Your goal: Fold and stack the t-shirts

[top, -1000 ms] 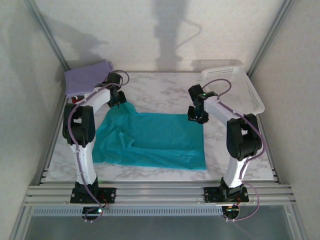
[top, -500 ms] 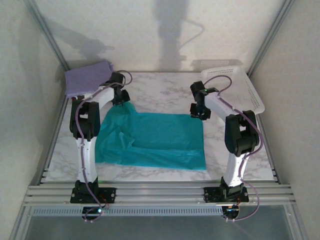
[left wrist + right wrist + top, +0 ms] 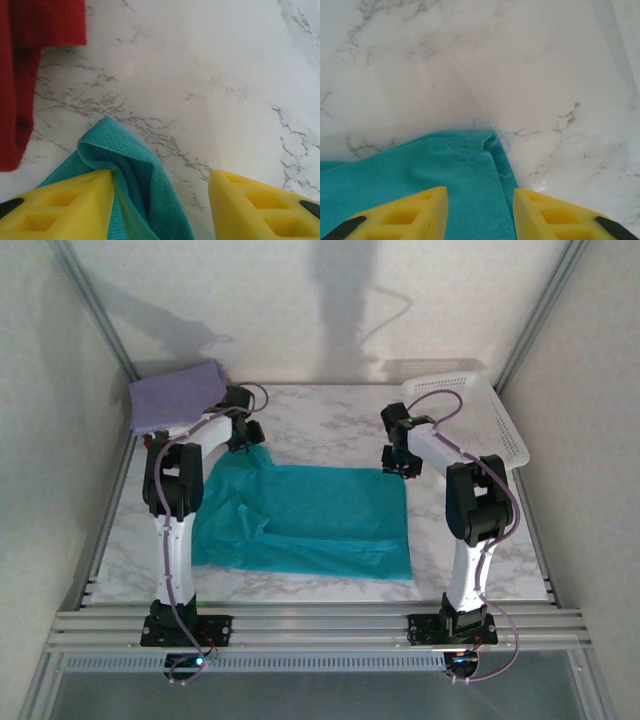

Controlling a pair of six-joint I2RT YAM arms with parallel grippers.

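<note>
A teal t-shirt (image 3: 310,515) lies spread flat in the middle of the marble table (image 3: 330,420). My left gripper (image 3: 244,440) hovers over its far left corner. In the left wrist view that gripper (image 3: 162,202) is open; a bunched teal fold (image 3: 135,180) rests against the left finger (image 3: 60,205), clear of the right one. My right gripper (image 3: 397,462) is at the far right corner. Its jaws (image 3: 480,212) stand open on either side of the hemmed teal corner (image 3: 450,165), which lies flat. A folded lavender t-shirt (image 3: 172,395) sits at the back left, with a red t-shirt (image 3: 30,60) beneath it.
A white perforated basket (image 3: 490,425) leans at the back right corner, close to the right arm. Enclosure walls and metal posts ring the table. Bare marble shows behind the teal shirt and along its right side.
Both arms have reached slightly farther back, and the teal shirt's far edge has stayed where it was. The left gripper has slid a little to the right.
</note>
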